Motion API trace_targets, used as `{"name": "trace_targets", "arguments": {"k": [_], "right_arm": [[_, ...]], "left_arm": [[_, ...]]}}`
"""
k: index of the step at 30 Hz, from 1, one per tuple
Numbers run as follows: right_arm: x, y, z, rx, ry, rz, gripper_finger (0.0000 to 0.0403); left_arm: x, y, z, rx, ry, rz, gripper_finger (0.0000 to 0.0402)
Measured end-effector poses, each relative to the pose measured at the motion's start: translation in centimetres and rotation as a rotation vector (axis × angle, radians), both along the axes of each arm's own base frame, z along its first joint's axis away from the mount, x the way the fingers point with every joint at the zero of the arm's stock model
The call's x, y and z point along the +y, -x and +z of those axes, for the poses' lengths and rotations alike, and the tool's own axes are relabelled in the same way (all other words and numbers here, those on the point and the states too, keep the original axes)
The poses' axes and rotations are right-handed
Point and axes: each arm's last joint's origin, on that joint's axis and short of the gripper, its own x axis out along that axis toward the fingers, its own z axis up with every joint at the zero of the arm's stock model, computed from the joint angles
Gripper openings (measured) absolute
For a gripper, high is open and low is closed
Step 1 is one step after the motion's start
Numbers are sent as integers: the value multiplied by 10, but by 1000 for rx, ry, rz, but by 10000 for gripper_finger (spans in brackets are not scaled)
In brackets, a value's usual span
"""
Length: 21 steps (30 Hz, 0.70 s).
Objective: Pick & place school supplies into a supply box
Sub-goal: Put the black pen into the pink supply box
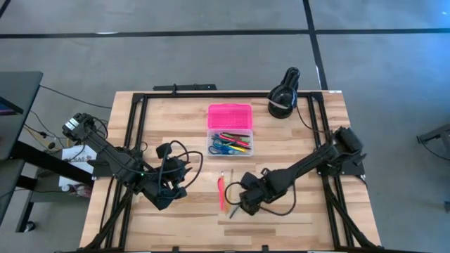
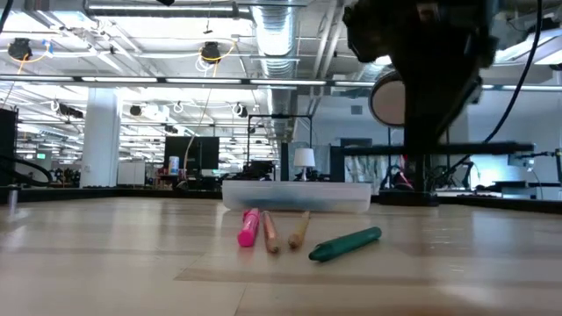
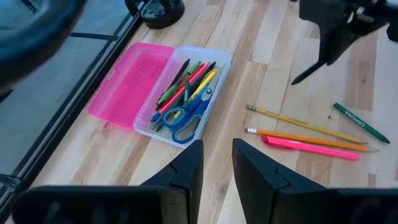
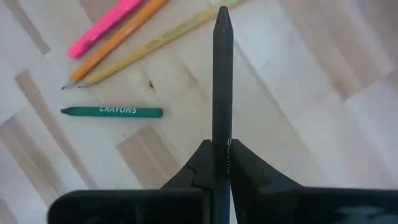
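We see the box (image 3: 186, 93) open near the table's back edge, pens and scissors (image 3: 186, 118) inside. Right gripper (image 4: 217, 163), in front of the box, clamps a black pen (image 4: 222, 81) above the green crayon (image 4: 112, 111). Left gripper (image 3: 217, 165) slightly parted, empty, off to the box's left.

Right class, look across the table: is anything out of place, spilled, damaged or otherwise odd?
Nothing is spilled or damaged. Four supplies lie loose on the table outside the supply box: a pink marker, an orange pencil, a yellow pencil and a green crayon. The right claw is shut on a black pen. The left claw waits nearby.
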Motion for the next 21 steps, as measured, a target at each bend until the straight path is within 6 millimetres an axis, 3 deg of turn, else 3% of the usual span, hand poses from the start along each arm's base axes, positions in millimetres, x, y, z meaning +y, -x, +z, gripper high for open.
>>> {"name": "trace_targets", "arguments": {"k": [7,21], "right_arm": [[-36,-4,24,-32,99,117,10],[-154,-43,46,-129,216,104,12]], "left_arm": [[1,0,1,-34,-11,34,80],[-1,-2,2,-78,46,61,80]]}}
